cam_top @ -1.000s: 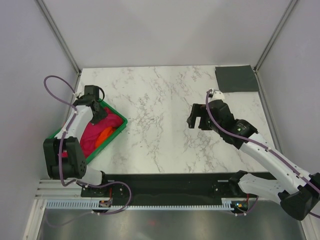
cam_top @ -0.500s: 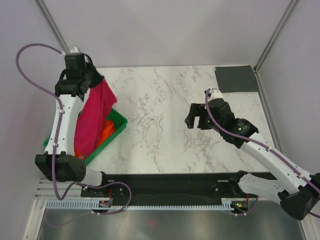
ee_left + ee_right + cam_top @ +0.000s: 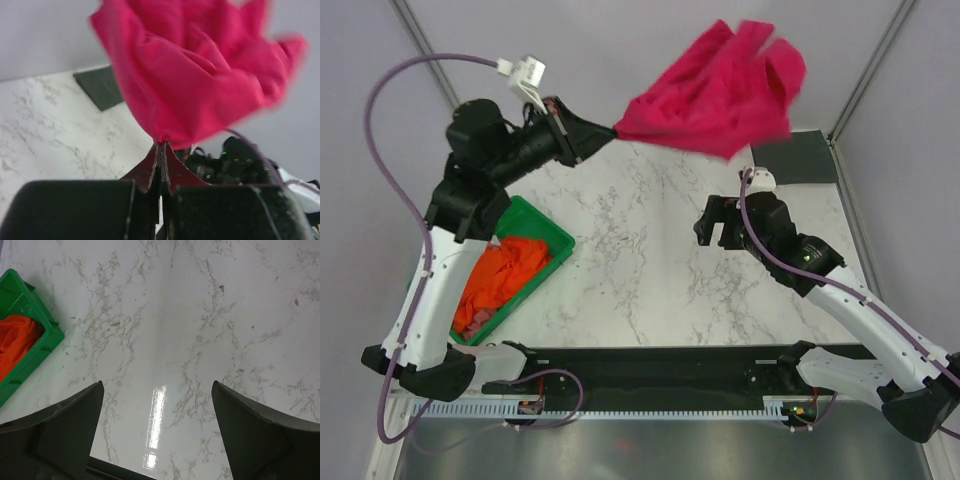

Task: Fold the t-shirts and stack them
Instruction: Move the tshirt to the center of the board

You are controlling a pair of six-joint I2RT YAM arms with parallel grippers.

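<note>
Clamping with the left gripper [image 3: 612, 130] [image 3: 161, 145] on a gathered tip of the crimson-red t-shirt [image 3: 720, 90] [image 3: 200, 75], jaws pressed flat together with the cloth pinched between. Held high in the air above the far side of the marble table [image 3: 640, 250], clear of its surface. Fanning out from the fingertips away from the left arm, to the right in the top view, in a loose crumpled bunch, blurred at its edges. Hanging over the far right part of the table, above the right gripper [image 3: 717, 238] [image 3: 156, 387] and touching neither it nor the table. Standing wide apart at the right gripper's jaws, gripping nothing, over bare marble. Lying further out: an orange t-shirt [image 3: 505, 275] [image 3: 15, 340] heaped in the green tray [image 3: 560, 240] [image 3: 45, 340] at the left edge, and a dark grey mat flat in the far right corner.
</note>
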